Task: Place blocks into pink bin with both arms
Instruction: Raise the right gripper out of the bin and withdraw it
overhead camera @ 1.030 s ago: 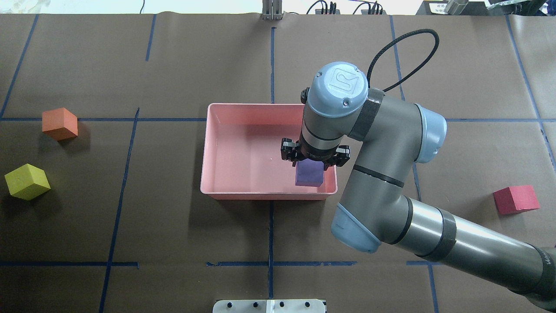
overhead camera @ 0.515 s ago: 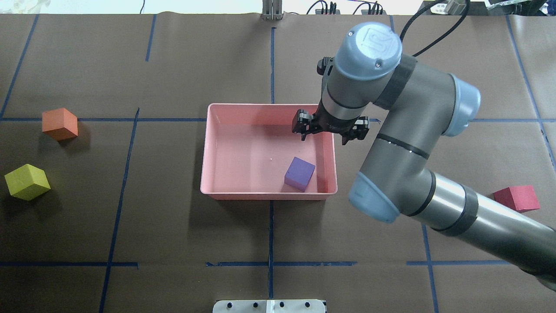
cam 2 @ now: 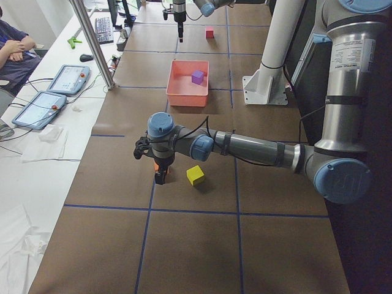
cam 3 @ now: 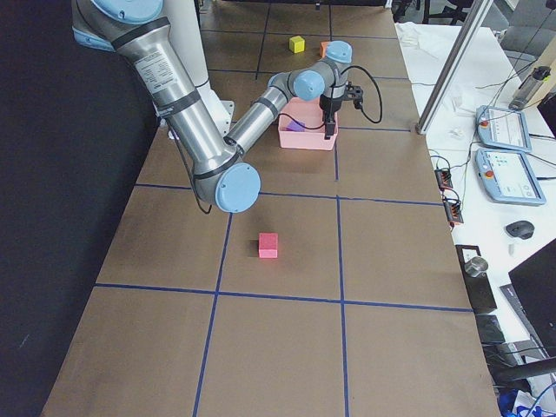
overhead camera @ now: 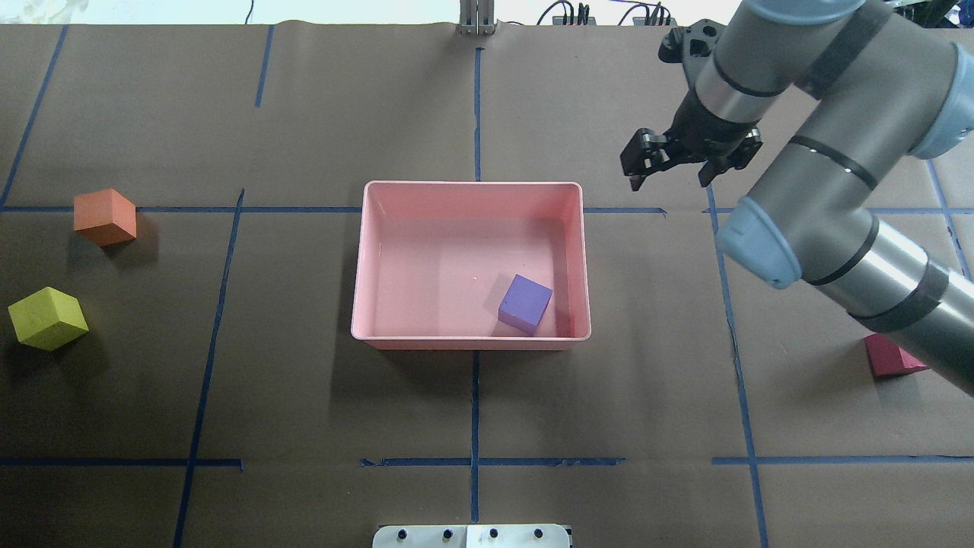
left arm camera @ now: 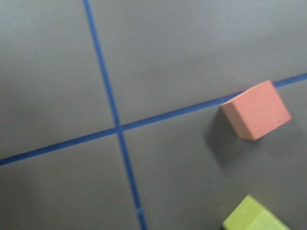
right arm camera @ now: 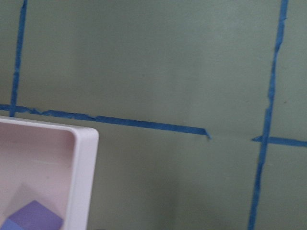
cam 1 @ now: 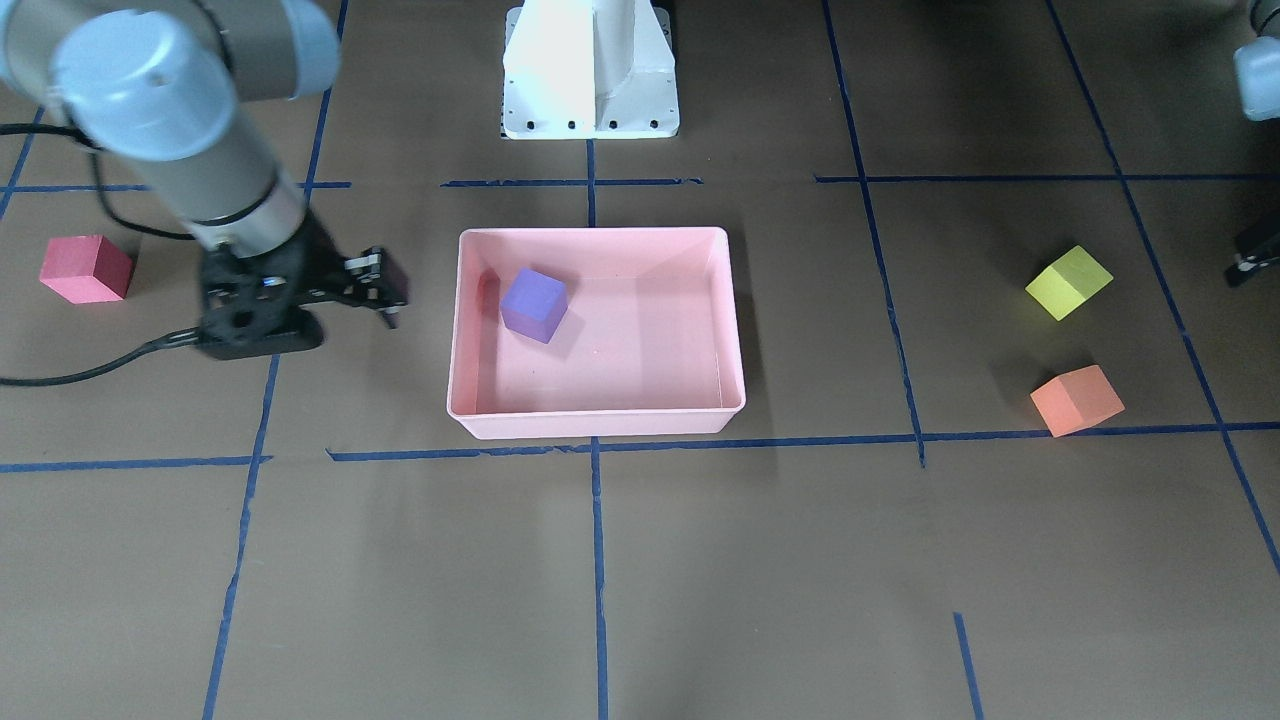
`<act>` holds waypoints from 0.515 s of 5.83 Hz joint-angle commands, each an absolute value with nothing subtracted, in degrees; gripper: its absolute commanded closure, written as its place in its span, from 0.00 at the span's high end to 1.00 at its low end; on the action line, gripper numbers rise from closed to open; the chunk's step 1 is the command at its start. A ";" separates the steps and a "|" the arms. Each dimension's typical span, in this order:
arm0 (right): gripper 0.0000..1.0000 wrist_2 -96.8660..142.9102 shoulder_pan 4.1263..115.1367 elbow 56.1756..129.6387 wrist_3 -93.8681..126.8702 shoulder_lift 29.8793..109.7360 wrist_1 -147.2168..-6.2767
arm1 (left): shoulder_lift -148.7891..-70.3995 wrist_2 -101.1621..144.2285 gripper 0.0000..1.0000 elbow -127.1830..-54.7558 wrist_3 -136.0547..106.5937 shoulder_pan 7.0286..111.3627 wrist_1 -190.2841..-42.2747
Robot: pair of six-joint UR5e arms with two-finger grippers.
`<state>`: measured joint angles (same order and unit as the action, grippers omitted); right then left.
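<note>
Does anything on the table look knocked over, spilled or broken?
Nothing stands out. The purple block lies inside the upright pink bin; the orange block, yellow block and red block sit on the table.

You have the bin in the middle of the counter, with the first block inside, by its near right corner. Well left of the bin lie the second block and, nearer and further left, the third block. The fourth block lies well right, partly behind the right arm. The right gripper hangs beyond the bin's far right corner.
</note>
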<state>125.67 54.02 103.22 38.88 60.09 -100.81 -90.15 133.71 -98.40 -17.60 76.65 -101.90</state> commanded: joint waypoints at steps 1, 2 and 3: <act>1.00 128.05 62.97 103.10 17.87 67.90 -100.81 | -90.35 131.94 1.00 -96.35 -43.47 68.69 -113.22; 1.00 130.75 68.41 103.18 7.05 72.99 -100.72 | -91.22 127.05 1.00 -92.67 -50.90 65.51 -120.16; 1.00 131.04 71.08 103.27 0.94 76.08 -100.64 | -94.19 125.35 1.00 -88.11 -54.02 64.35 -122.84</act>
<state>130.19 67.77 103.20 8.19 72.60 -100.72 -91.93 127.72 -92.19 -49.24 66.17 -118.95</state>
